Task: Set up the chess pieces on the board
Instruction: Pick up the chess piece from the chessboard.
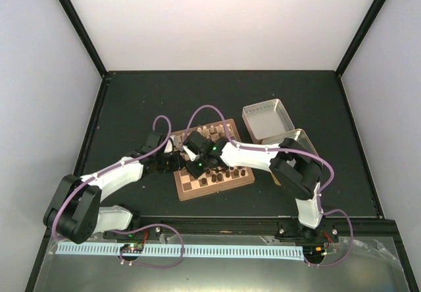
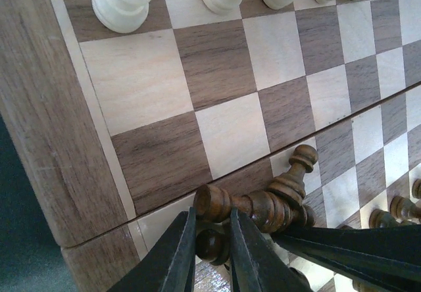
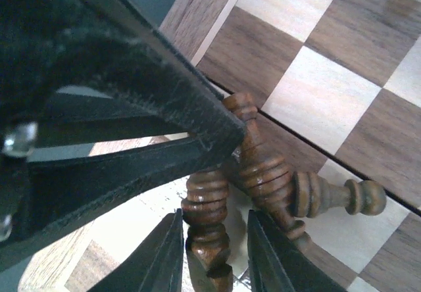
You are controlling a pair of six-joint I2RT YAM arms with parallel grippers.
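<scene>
The board (image 1: 227,181) lies mid-table, with both grippers meeting over its left edge. In the left wrist view my left gripper (image 2: 212,216) is shut on a dark chess piece (image 2: 212,244), low over the board (image 2: 138,68) near its rim. Two more dark pieces (image 2: 273,206) lie tipped over just beyond the fingertips. Cream pieces (image 2: 122,6) stand in a row along the far edge. In the right wrist view my right gripper (image 3: 214,216) is open around the same dark piece (image 3: 207,206), with a gap on its right side. The left gripper's fingers (image 3: 164,108) cross above it.
Two square metal tin halves (image 1: 266,120) (image 1: 304,141) sit right of the board. More dark pieces (image 1: 223,172) stand along the board's near side and cream ones (image 1: 212,133) at its far side. White walls frame the dark table (image 1: 131,108).
</scene>
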